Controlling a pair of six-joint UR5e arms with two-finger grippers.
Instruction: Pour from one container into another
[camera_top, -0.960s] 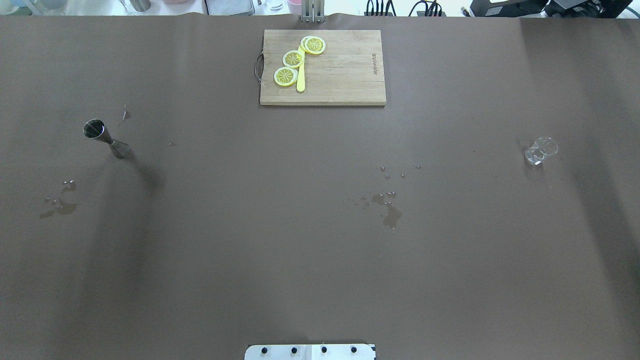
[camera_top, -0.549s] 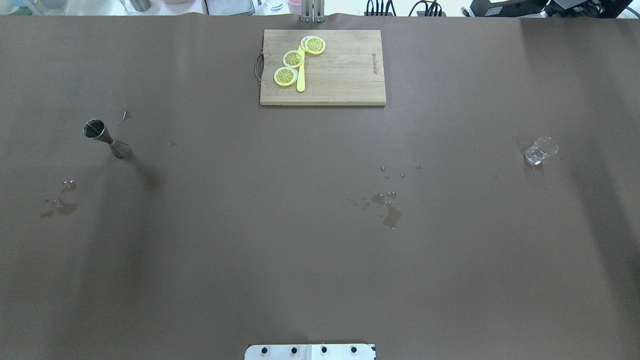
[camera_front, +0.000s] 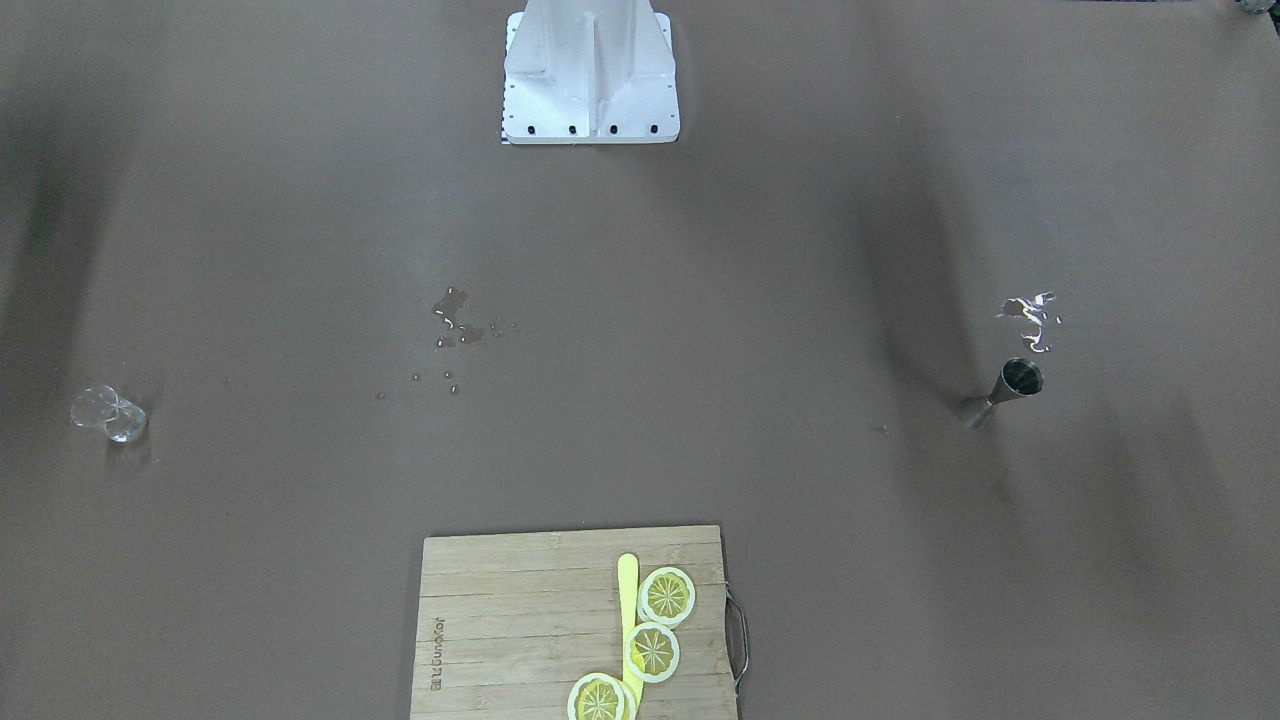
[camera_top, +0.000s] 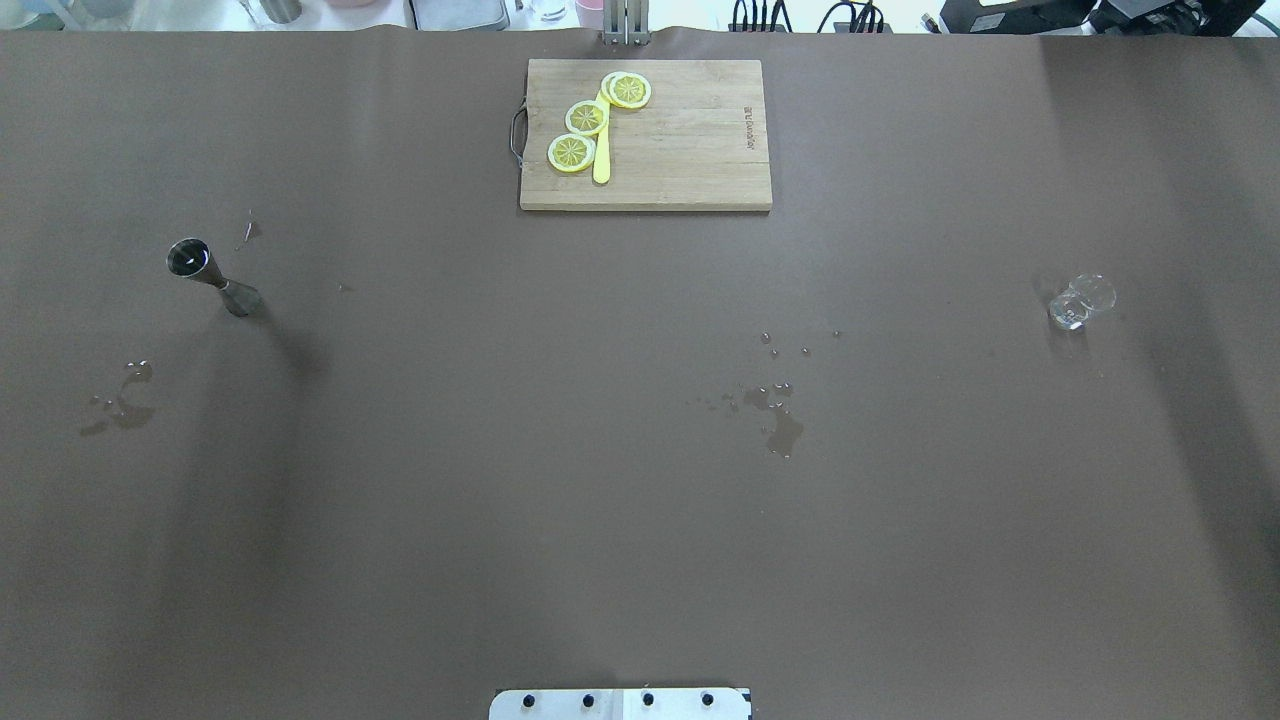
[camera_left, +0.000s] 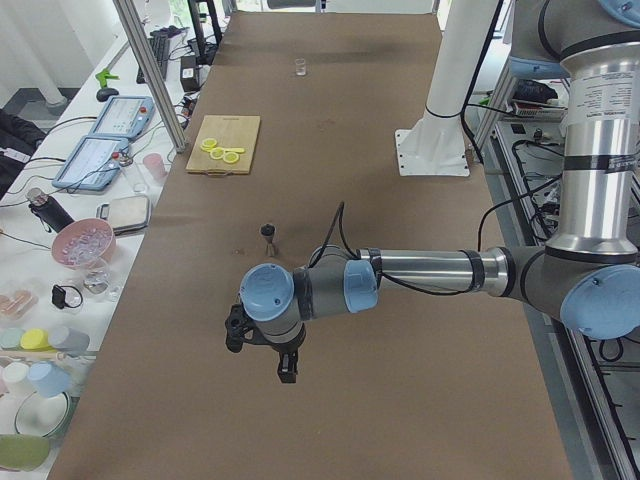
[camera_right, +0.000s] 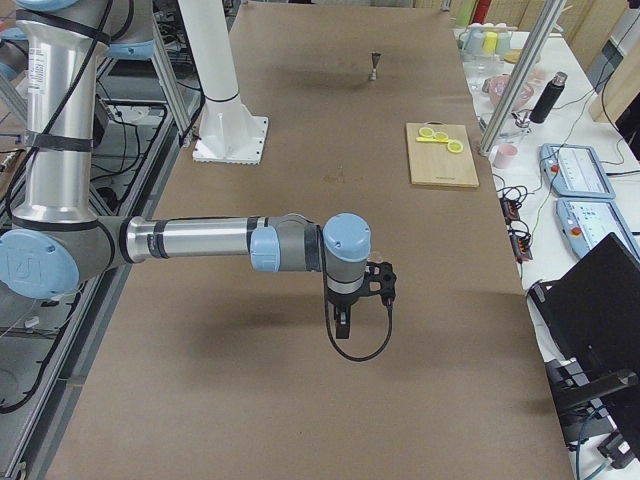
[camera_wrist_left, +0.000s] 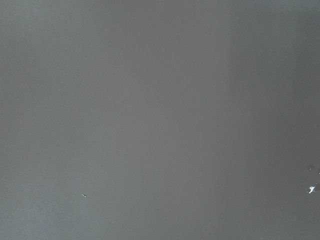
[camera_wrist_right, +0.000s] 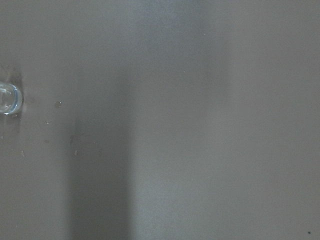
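The steel jigger (camera_top: 212, 277) stands upright on the brown table at the left, also seen in the front view (camera_front: 1003, 392) and both side views (camera_left: 267, 234) (camera_right: 375, 64). The clear glass (camera_top: 1080, 301) stands far off at the right (camera_front: 108, 414) (camera_left: 299, 67), and its rim shows at the left edge of the right wrist view (camera_wrist_right: 9, 98). My left gripper (camera_left: 270, 355) hovers over the table's left end, well short of the jigger. My right gripper (camera_right: 345, 325) hangs over the right end. I cannot tell whether either gripper is open or shut.
A wooden cutting board (camera_top: 690, 160) with lemon slices (camera_top: 586, 117) and a yellow knife (camera_top: 601, 160) lies at the far middle edge. Water spills mark the table at the centre (camera_top: 780, 428) and left (camera_top: 120, 412). The white robot base (camera_front: 590, 80) stands at the near edge.
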